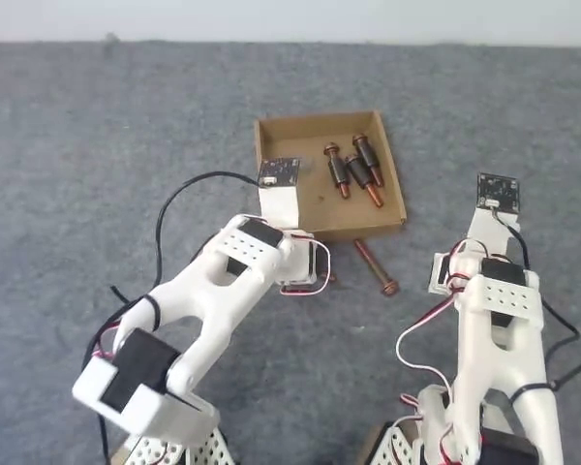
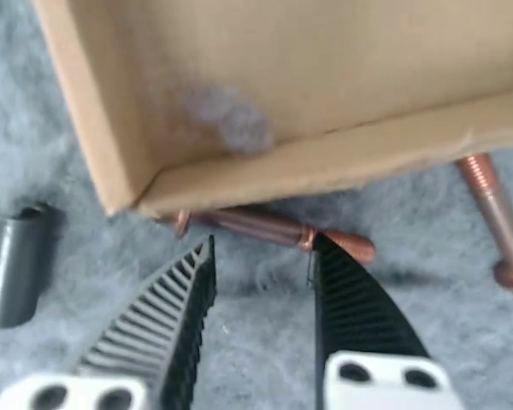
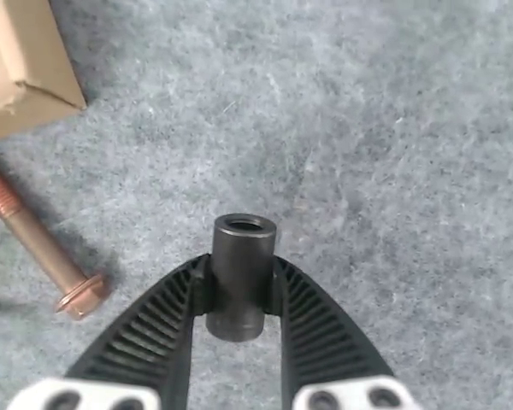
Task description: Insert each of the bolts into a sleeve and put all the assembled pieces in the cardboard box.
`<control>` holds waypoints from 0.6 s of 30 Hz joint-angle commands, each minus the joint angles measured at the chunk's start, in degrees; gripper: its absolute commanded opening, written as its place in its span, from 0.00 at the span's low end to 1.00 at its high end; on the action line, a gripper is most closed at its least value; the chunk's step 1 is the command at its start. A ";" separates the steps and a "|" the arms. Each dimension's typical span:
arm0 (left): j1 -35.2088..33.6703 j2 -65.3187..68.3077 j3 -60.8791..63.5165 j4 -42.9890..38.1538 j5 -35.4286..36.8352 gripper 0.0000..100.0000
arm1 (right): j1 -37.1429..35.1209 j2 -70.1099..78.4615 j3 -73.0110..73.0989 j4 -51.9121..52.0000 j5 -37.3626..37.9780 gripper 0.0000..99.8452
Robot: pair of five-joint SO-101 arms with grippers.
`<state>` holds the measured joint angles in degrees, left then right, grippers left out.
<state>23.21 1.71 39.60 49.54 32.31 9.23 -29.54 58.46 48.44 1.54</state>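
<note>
My left gripper (image 2: 263,256) is open just above the carpet, its fingertips just short of a copper bolt (image 2: 265,229) that lies along the outer front wall of the cardboard box (image 2: 239,102). A dark sleeve (image 2: 13,265) lies apart on the carpet nearby. My right gripper (image 3: 239,269) is shut on another dark sleeve (image 3: 239,256), held upright above the carpet. A second loose bolt (image 1: 376,266) lies in front of the box (image 1: 310,124), between the left arm (image 1: 261,257) and the right arm (image 1: 494,291). Three assembled pieces (image 1: 356,170) lie inside the box.
Grey carpet covers the table. The second bolt (image 3: 34,243) and the box corner (image 3: 26,68) lie close to the right gripper. Open carpet stretches to the right of the box and to the far left. Cables trail from both arm bases.
</note>
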 commanded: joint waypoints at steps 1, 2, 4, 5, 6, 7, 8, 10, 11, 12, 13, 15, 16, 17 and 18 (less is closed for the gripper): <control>-1.05 0.18 -2.42 -1.67 2.73 0.17 | -0.84 -2.68 -0.35 -0.84 0.97 0.01; -1.23 0.18 -2.42 -2.73 4.84 0.17 | -0.84 -2.68 -0.35 -0.84 0.97 0.01; -1.41 0.62 -2.42 -4.04 8.00 0.17 | -0.84 -2.68 -0.35 -0.84 0.97 0.01; -1.32 0.79 -2.51 -4.22 8.18 0.17 | -0.84 -2.68 -0.35 -0.84 0.97 0.01; -1.23 0.79 -2.51 -4.22 8.26 0.17 | -0.84 -2.68 -0.35 -0.84 0.97 0.01; -1.23 0.79 -2.42 -4.22 8.35 0.17 | -0.84 -2.68 -0.35 -0.84 0.97 0.01; -1.49 0.79 -2.42 -4.22 8.35 0.17 | -0.84 -2.68 -0.35 -0.84 0.97 0.01; -1.58 0.79 -2.42 -4.22 8.35 0.17 | -0.92 -2.68 -0.35 -0.84 0.97 0.01; -1.58 0.88 -2.42 -4.31 8.35 0.17 | -0.92 -2.68 -0.35 -0.84 0.97 0.01; -1.58 0.88 -2.42 -4.31 8.35 0.17 | -0.92 -2.68 -0.35 -0.84 0.97 0.01; -1.58 0.88 -2.42 -4.40 8.35 0.17 | -0.92 -2.68 -0.35 -0.84 1.05 0.01; -1.58 0.79 -2.59 -4.40 8.44 0.17 | -0.92 -2.68 -0.35 -0.84 1.32 0.01; -1.49 0.62 -2.59 -4.40 8.44 0.17 | -0.92 -2.68 -0.35 -0.84 2.02 0.01; -1.41 0.26 -2.59 -4.75 8.44 0.17 | -0.92 -2.68 -0.18 -0.84 2.46 0.01; -1.41 0.18 -2.51 -5.80 9.05 0.17 | -1.01 -2.68 0.09 -1.10 2.73 0.01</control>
<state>22.68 2.59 39.43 46.55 40.04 8.88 -29.54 58.46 48.44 2.68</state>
